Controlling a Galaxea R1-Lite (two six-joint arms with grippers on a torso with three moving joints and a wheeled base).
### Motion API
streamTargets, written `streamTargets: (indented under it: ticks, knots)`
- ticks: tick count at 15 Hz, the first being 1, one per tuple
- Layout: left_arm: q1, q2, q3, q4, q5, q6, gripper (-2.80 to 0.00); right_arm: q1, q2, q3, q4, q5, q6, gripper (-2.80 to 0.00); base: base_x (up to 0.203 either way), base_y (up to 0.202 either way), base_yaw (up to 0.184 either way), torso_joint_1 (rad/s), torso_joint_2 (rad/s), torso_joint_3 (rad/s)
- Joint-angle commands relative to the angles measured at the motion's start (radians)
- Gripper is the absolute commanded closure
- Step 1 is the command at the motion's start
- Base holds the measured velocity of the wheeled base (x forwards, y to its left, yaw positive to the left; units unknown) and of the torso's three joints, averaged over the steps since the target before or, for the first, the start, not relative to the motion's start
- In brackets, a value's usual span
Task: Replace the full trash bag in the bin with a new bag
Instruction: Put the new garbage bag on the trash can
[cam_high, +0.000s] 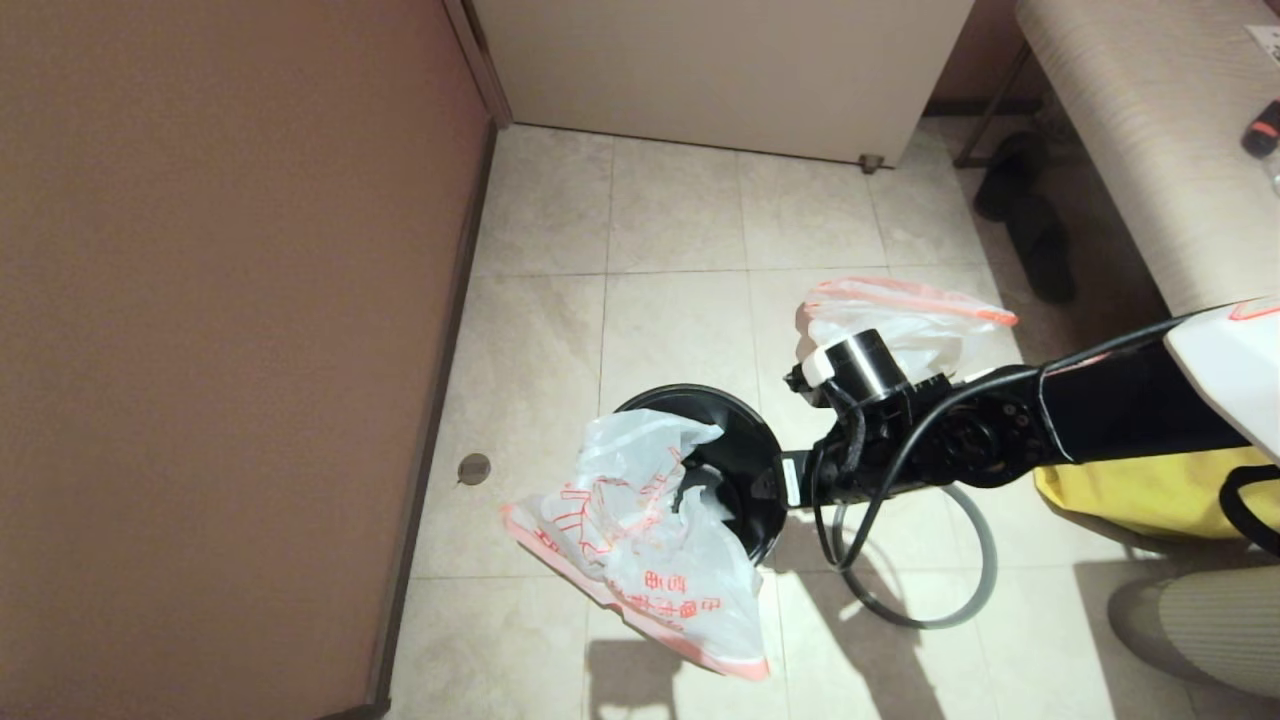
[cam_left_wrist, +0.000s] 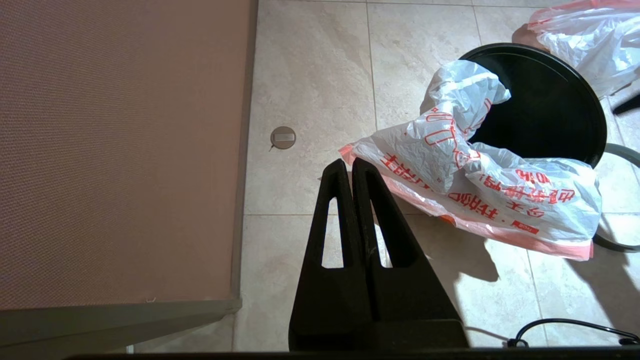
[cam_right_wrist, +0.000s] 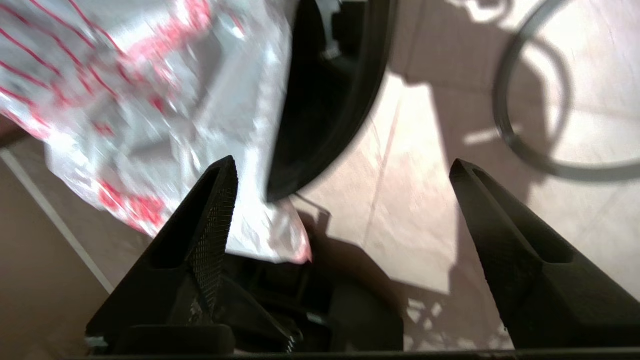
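Observation:
The black bin (cam_high: 745, 440) stands on the tiled floor. The new bag (cam_high: 640, 540), white with red print, hangs crumpled over the bin's near left rim and trails onto the floor. The full trash bag (cam_high: 920, 320) lies on the floor behind my right arm (cam_high: 900, 430). My right gripper (cam_right_wrist: 342, 161) is open beside the bin's (cam_right_wrist: 325, 100) right rim, with the new bag (cam_right_wrist: 140, 100) next to one finger and nothing between the fingers. Above the floor, my left gripper (cam_left_wrist: 347, 162) is shut and empty, well higher than the new bag's (cam_left_wrist: 450, 165) pink edge.
The grey rim ring (cam_high: 985, 570) lies on the floor right of the bin. A yellow fabric bag (cam_high: 1150, 490) sits at the right. Black slippers (cam_high: 1030, 220) lie near a bench (cam_high: 1150, 130). A brown wall (cam_high: 220, 330) runs along the left, with a floor drain (cam_high: 473, 467) near it.

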Motion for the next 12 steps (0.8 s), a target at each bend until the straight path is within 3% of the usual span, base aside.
streamTargets:
  ticks: [1,4,5,8,12]
  knots:
    - [0.000,0.001,0.000,-0.001,0.001,-0.001,0.00,0.031,-0.105,0.164,-0.012,-0.033,0.017,-2.80,0.000,0.000,0.000,0.000,0.00,0.000]
    - [0.000,0.001,0.000,-0.001,0.001,-0.001,0.00,0.158,-0.172,0.363,-0.067,-0.110,0.002,-2.80,0.000,0.000,0.000,0.000,0.00,0.000]
    - [0.000,0.001,0.000,-0.001,0.001,-0.001,0.00,0.212,-0.170,0.436,-0.094,-0.165,-0.025,0.00,0.000,0.000,0.000,0.000,0.00,0.000]
    - [0.000,0.001,0.000,-0.001,0.001,-0.001,0.00,0.315,-0.063,0.533,-0.287,-0.252,-0.082,0.00,0.000,0.000,0.000,0.000,0.00,0.000]
    - [0.000,0.001,0.000,-0.001,0.001,-0.001,0.00,0.423,0.027,0.540,-0.372,-0.277,-0.179,0.00,0.000,0.000,0.000,0.000,0.00,0.000]
